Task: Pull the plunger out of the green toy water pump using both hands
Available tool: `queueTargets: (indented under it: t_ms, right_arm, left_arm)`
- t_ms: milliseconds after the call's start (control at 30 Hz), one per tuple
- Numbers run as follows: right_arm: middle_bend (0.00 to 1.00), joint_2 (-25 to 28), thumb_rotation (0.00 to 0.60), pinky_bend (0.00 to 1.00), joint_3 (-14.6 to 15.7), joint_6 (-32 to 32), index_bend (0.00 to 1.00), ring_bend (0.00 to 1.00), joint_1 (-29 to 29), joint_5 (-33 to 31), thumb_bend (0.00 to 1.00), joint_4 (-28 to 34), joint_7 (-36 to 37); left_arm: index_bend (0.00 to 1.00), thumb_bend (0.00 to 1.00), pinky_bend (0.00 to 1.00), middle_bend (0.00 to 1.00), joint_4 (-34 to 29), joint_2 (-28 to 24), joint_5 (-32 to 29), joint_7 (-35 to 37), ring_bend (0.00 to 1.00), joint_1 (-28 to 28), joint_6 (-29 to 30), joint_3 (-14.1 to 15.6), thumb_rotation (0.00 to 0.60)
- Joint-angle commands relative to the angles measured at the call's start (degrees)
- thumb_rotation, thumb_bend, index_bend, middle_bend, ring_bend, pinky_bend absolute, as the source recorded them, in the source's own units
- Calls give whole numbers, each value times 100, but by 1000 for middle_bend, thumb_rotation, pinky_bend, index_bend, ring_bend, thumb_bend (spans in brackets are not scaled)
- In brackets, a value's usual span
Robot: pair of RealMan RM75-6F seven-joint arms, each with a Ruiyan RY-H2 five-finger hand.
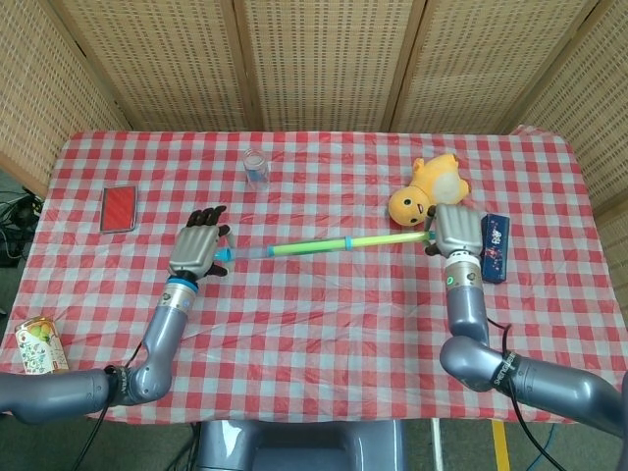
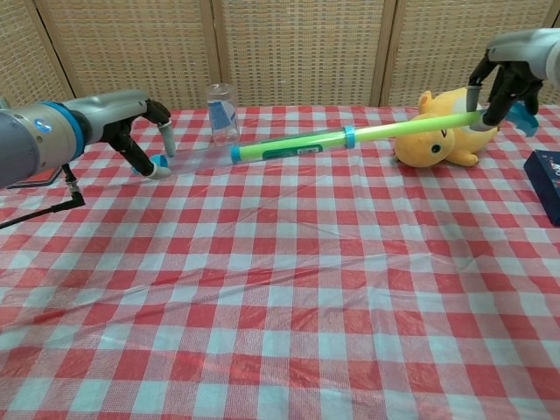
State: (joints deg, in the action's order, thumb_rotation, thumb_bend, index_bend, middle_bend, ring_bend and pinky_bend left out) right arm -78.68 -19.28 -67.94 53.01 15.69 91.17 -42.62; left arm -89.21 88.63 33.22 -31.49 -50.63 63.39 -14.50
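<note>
Red-checked tabletop (image 1: 324, 324): left hand (image 1: 197, 251) pinches the green toy water pump, right hand (image 1: 457, 232) grips the plunger near the right edge.

The head view looks steeply down from above onto the whole checked table (image 1: 324, 304). The chest view sits low at the near edge, facing down at a slant across it toward the wicker screen (image 2: 297, 44); both share the tabletop.
</note>
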Motion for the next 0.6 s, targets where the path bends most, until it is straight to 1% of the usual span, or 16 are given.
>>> queueTargets:
  t_ms: [33,133,233,433,600]
  right_arm:
    - [1000,70,600,683,12,31,849,1000,-61,-33,546,-65,22]
    - [1000,203,600,683,-26,110,849,1000,-193,-163,544,-183,149]
    - [1000,295,600,683,-9,192,850,1000,-258,-194,544,-224,163]
    - [1000,414,600,683,-10,226,850,1000,-342,-222,544,-235,195]
    - [1000,468,600,683,-5,208,850,1000,-378,-203,544,-215,194]
  left_arm:
    - [530,384,0,0,-94,-197,111,117,0,160,-5,94,600]
    - [531,384,0,0,-186,-469,240,248,0,356,35,178,600]
    - [535,384,0,0,-247,-629,418,375,0,483,9,249,600]
    - [541,387,0,0,-236,-741,627,517,0,655,-35,364,600]
    - [541,392,0,0,-183,-774,708,570,0,729,-77,390,600]
